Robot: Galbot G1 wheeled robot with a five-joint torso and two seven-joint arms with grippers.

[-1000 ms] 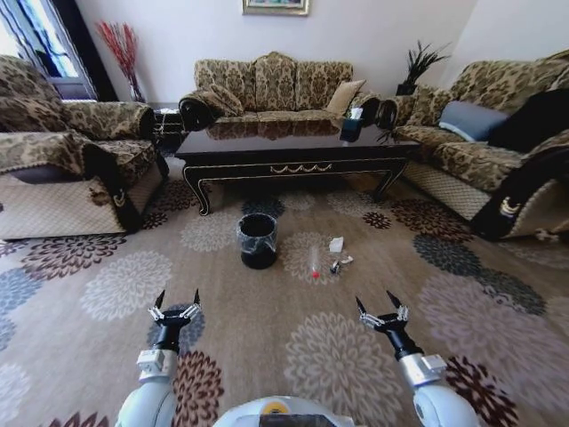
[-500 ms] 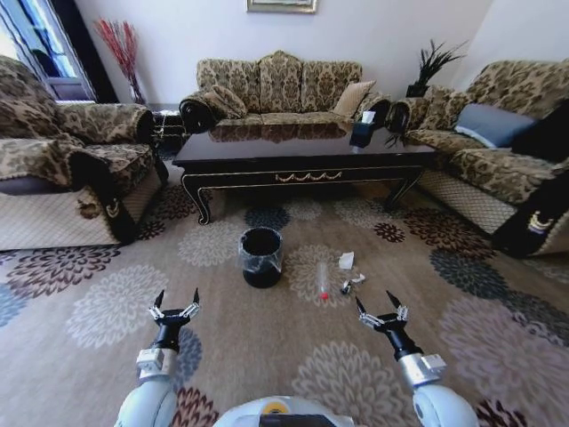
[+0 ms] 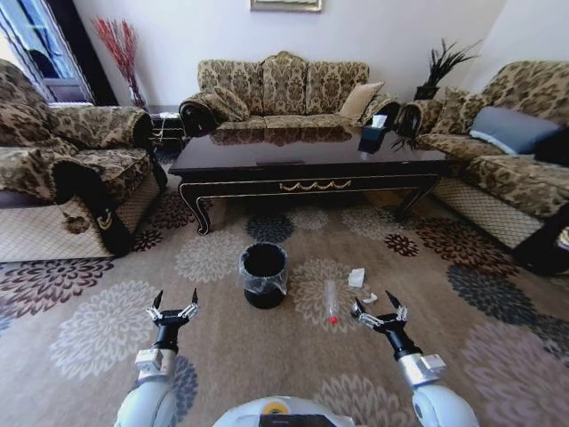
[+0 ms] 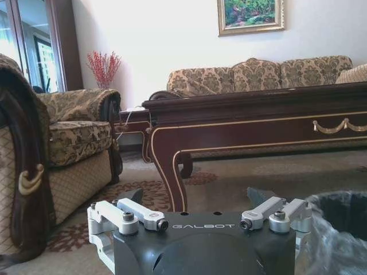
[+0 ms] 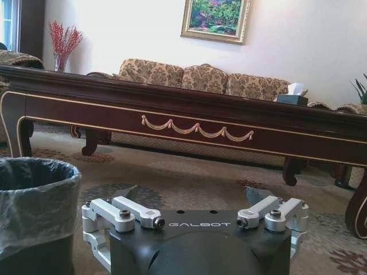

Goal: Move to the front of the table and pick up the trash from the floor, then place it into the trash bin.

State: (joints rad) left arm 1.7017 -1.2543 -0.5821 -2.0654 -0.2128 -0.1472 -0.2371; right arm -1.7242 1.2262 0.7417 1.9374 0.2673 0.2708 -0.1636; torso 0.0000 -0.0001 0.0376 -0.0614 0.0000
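Observation:
The dark wood table (image 3: 307, 165) stands ahead, with gold scrollwork along its side (image 5: 197, 128). On the patterned floor (image 3: 98, 334) in front of it sits the black trash bin (image 3: 263, 274) with its clear liner. Just right of the bin lies the trash: a clear bottle (image 3: 332, 301) with a red cap, a white paper scrap (image 3: 356, 277) and a small pale bit (image 3: 370, 298). My right gripper (image 3: 374, 304) is held open well above the carpet, just right of the bottle. My left gripper (image 3: 176, 301) is open too, left of the bin.
Patterned sofas ring the table: one behind it (image 3: 284, 89), one on the left (image 3: 71, 169), one on the right (image 3: 507, 151). A dark tissue box (image 3: 373, 135) rests on the table's right end. The bin's rim (image 4: 338, 212) shows close beside the left wrist.
The whole head view has shifted: table, bin and trash now sit closer and lower in the picture, so the camera moved forward. Both arms keep the same pose, fingers open.

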